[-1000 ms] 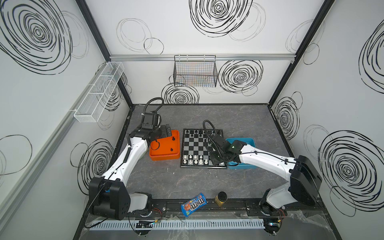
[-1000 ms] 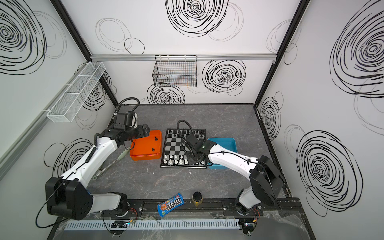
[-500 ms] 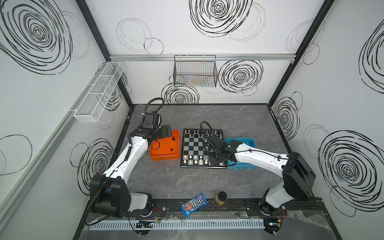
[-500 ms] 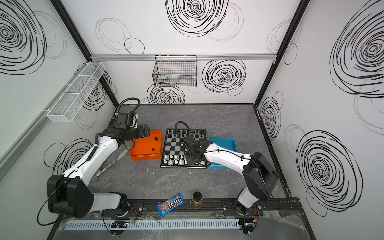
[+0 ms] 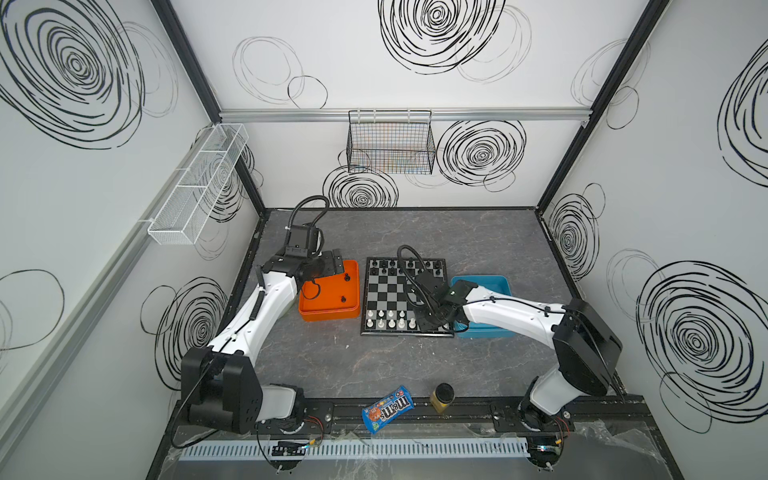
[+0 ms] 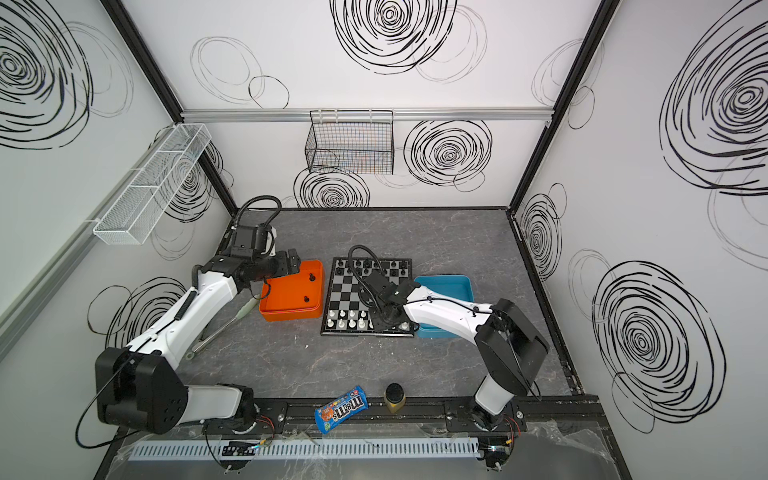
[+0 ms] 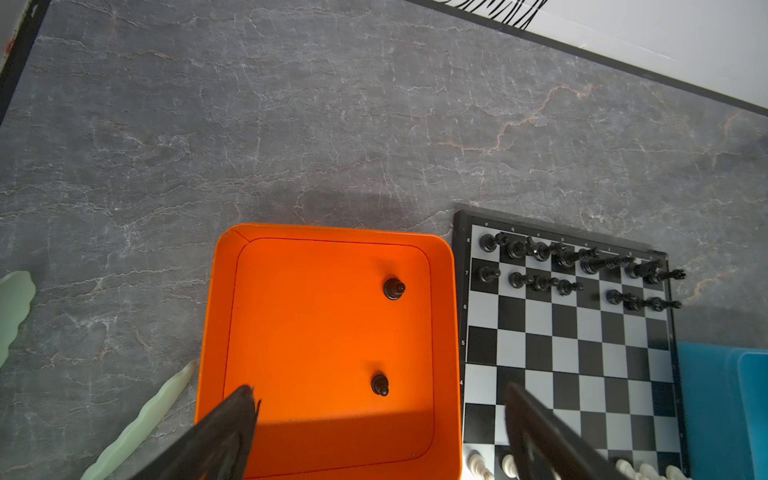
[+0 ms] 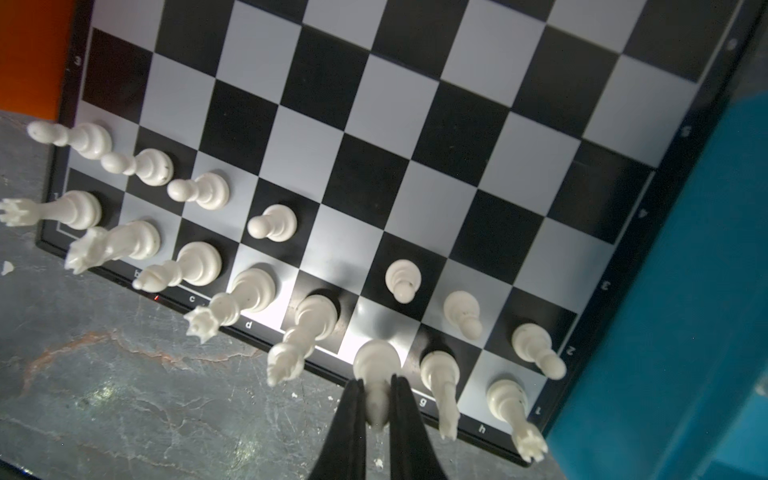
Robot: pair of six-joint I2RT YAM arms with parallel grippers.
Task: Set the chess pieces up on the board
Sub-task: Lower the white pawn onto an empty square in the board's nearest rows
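The board (image 5: 390,297) (image 6: 353,297) lies between an orange tray (image 5: 328,313) and a blue tray (image 5: 494,282). Black chess pieces (image 7: 561,259) fill its far rows and white ones (image 8: 195,191) its near rows. My right gripper (image 8: 377,384) (image 5: 428,322) is shut on a white piece (image 8: 376,357) whose base is at a near-row square. Two black pieces (image 7: 393,288) (image 7: 380,384) stand in the orange tray (image 7: 332,415). My left gripper (image 7: 380,392) (image 5: 332,266) hangs open above that tray, holding nothing.
A candy bag (image 5: 388,408) and a small yellow jar (image 5: 442,397) sit by the front rail. Green-tipped tongs (image 6: 245,309) lie left of the orange tray. A wire basket (image 5: 390,143) hangs on the back wall.
My right arm has swung a little to the left, its gripper staying shut over the board's near edge. The left arm has hardly moved.
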